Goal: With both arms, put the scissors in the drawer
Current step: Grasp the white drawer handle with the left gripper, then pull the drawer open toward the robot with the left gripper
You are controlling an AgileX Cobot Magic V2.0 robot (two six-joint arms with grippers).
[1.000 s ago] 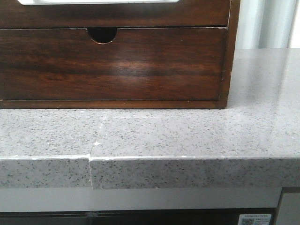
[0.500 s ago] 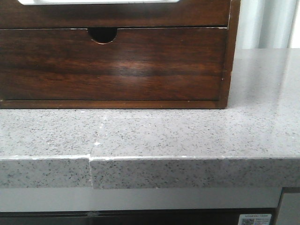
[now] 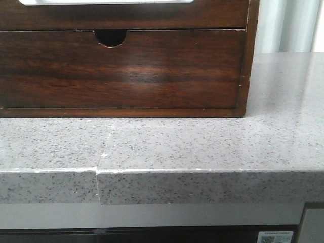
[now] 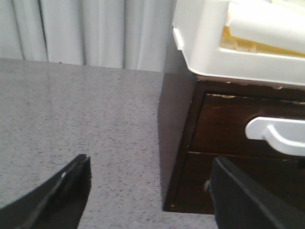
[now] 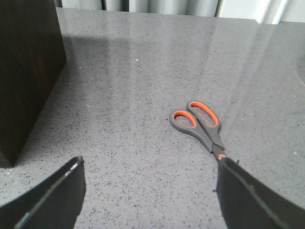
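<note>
Right gripper (image 5: 147, 200), jaws spread and empty, is hovering before pickup, needing to descend onto the scissors (image 5: 202, 128) at its one o'clock.

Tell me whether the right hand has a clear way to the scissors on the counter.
Probably yes. The scissors lie flat on the bare grey counter, ahead of the open right hand, with nothing between them. The dark wooden cabinet stands well off to one side.
</note>
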